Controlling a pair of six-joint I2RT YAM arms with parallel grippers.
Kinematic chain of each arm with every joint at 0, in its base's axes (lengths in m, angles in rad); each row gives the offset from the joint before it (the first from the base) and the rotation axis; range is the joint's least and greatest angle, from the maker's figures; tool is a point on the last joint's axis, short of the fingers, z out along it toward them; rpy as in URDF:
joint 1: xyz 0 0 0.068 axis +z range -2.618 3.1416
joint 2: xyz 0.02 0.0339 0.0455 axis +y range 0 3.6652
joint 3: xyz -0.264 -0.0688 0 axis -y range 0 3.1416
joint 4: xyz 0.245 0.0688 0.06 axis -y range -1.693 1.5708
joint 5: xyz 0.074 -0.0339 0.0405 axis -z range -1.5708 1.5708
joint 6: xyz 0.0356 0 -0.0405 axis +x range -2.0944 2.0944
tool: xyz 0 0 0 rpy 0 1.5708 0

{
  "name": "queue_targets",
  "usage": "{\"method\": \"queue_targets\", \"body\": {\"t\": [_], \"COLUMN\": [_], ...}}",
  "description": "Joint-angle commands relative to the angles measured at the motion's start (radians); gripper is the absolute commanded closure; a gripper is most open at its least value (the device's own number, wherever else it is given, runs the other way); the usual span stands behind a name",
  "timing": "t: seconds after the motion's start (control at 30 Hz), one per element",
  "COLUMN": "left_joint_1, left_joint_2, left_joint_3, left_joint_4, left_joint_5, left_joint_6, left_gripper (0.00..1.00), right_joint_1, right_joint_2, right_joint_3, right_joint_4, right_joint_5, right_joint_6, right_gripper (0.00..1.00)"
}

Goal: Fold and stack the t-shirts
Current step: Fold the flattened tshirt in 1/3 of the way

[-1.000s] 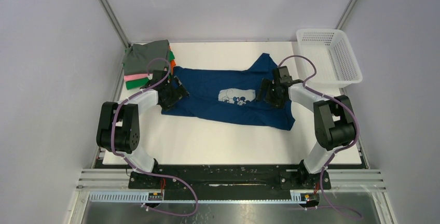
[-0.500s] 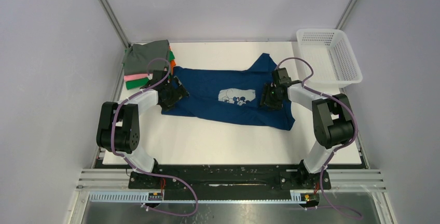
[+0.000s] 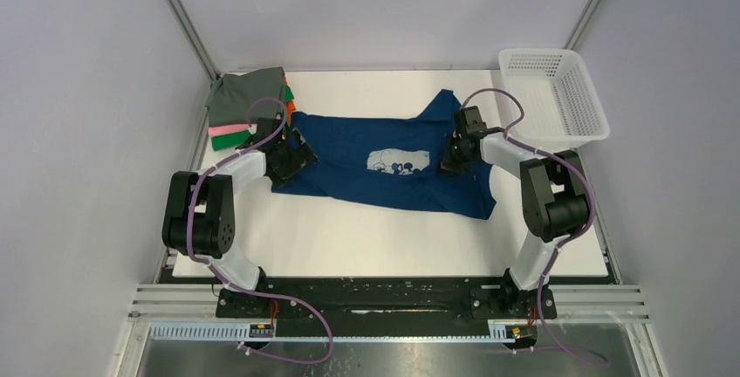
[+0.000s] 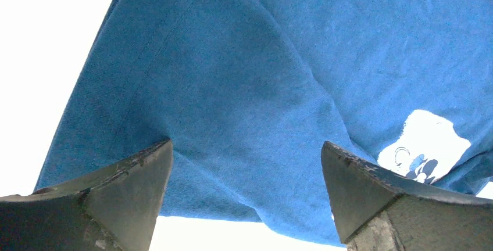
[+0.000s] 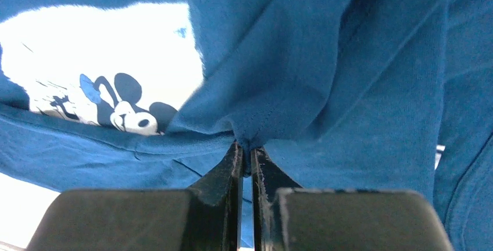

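The dark blue t-shirt [image 3: 349,146] is laid on the worktop [image 3: 366,237], white surface showing along its near hem. A fold beside its cartoon print [image 3: 399,162] is pinched by the right pincer [image 5: 245,149]. The left pincer [image 4: 245,144] is spread wide over its left edge. Folded t-shirts [image 3: 246,98] are stacked just beyond that edge.

Left arm [image 3: 199,215] and right arm [image 3: 554,201]: black joint housings, white link shells. One purple cable [image 3: 499,92] runs along each arm, looping free at wrist and base. Bases [image 3: 240,298]: black, mounted on a black crossbar [image 3: 375,295] over an aluminium rail [image 3: 174,304] at 6 o'clock in the top view. Fingers [image 4: 116,196]: black, wedge-shaped, matte, edges scuffed grey.
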Motion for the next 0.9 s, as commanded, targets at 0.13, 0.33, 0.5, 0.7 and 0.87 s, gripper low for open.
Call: {"method": "queue_targets", "body": {"t": [0.13, 0.33, 0.5, 0.7, 0.87], "left_joint_1": [0.000, 0.001, 0.000, 0.000, -0.014], "left_joint_2": [0.007, 0.000, -0.018, -0.046, -0.007], "left_joint_3": [0.032, 0.041, 0.058, 0.102, 0.151], "left_joint_4": [-0.023, -0.038, -0.059, -0.072, -0.004], "left_joint_5": [-0.032, -0.038, -0.041, -0.019, 0.056], "left_joint_6": [0.021, 0.022, 0.024, 0.017, -0.012], "left_gripper": [0.01, 0.01, 0.01, 0.01, 0.01], "right_joint_1": [0.013, 0.029, 0.033, 0.037, 0.041], "right_joint_2": [0.040, 0.148, 0.204, 0.036, -0.152], "right_joint_3": [0.188, 0.366, 0.487, 0.357, 0.024], "right_joint_4": [-0.055, -0.130, -0.183, -0.150, 0.035], "right_joint_5": [0.031, 0.042, 0.055, 0.073, -0.029], "right_joint_6": [-0.065, -0.090, -0.124, -0.121, -0.012], "right_gripper": [0.91, 0.81, 0.05, 0.00, 0.01]}}
